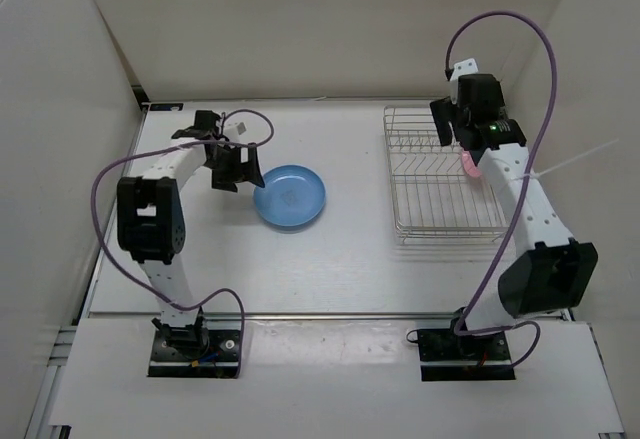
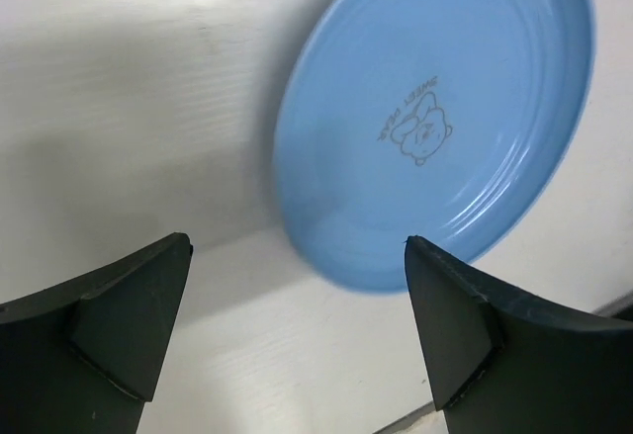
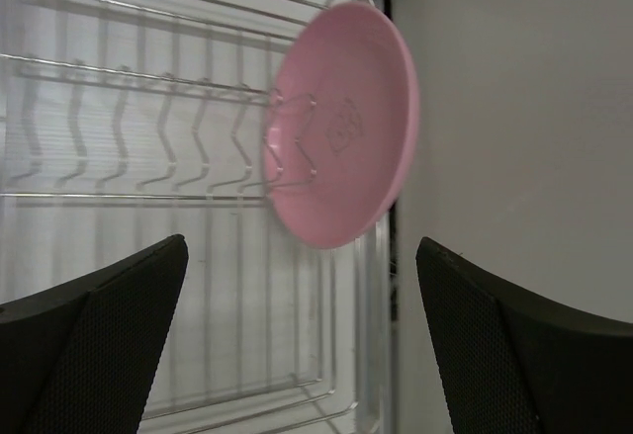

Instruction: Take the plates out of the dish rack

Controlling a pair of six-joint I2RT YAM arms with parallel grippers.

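Black matte fingers of the left pincer (image 2: 297,256) stand spread wide and hold nothing. They hang just above the white tabletop (image 1: 350,269), at the left edge of the light blue plate (image 2: 435,128). This plate is round, shallow and made of smooth glossy plastic, with faint rings near its rim. It lies flat on the tabletop, left of the middle and well apart from the dish rack (image 1: 392,174). In its centre there is a small line drawing of a bear with a bow. Over the drawing is a curved line of writing, which is upside down in the left wrist view. The first word seems to be "SWEET", and the rest I cannot read.

The right pincer (image 3: 300,256) is also spread, with nothing between its fingers, and their inner pads show a fine dotted texture. It hovers over the far right part of the rack. The rack is rectangular, of thin silver wire with parallel bars and zigzag dividers. It holds one thing, the pink plate (image 3: 346,128), which stands on its edge between the dividers at the right side. This plate carries a pale centre mark, too faint to read. In the top view the right arm hides most of it.
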